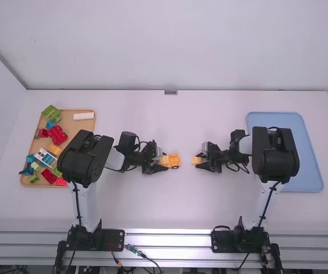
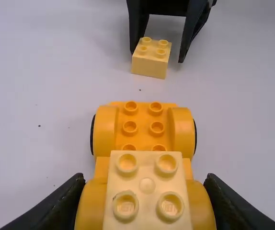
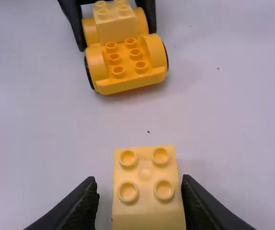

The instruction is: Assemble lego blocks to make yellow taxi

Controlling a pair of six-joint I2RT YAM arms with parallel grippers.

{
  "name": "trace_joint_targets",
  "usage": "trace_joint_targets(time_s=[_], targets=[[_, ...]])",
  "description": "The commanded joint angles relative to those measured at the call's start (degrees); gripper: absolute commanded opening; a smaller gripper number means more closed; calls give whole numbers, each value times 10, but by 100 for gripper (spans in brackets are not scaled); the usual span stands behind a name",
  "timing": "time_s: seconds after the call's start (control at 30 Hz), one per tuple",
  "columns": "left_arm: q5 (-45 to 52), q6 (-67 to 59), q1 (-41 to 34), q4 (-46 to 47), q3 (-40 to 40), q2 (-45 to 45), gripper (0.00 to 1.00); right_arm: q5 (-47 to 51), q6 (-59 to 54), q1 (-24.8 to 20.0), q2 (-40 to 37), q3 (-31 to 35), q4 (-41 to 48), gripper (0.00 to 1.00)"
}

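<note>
Your left pincer (image 2: 145,179) is clamped on the car (image 2: 143,122), top block (image 2: 147,184) aboard. Near, right of the car, your right pincer (image 3: 140,181) stands apart around the loose block (image 3: 146,187). Judged light, stiff, slightly slick: grasp that block low, squarely across opposite walls.

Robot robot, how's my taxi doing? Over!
Left end effector gripping yellow car base, pale brick on top. Right end effector open around second pale brick, unattached.
</note>
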State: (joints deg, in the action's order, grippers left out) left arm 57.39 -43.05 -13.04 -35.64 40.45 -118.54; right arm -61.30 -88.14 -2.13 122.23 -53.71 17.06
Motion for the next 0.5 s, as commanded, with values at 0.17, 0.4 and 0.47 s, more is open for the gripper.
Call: trace_joint_targets(time_s=[0.17, 0.4, 0.47], targets=[[12, 0, -5, 1, -2, -5, 50, -4, -17, -2, 11, -2, -4, 43], [12, 0, -5, -13, -10, -5, 50, -4, -17, 1, 11, 9, -27, 36], [12, -1, -5, -13, -11, -5, 50, -4, -17, 4, 11, 10, -28, 32]])
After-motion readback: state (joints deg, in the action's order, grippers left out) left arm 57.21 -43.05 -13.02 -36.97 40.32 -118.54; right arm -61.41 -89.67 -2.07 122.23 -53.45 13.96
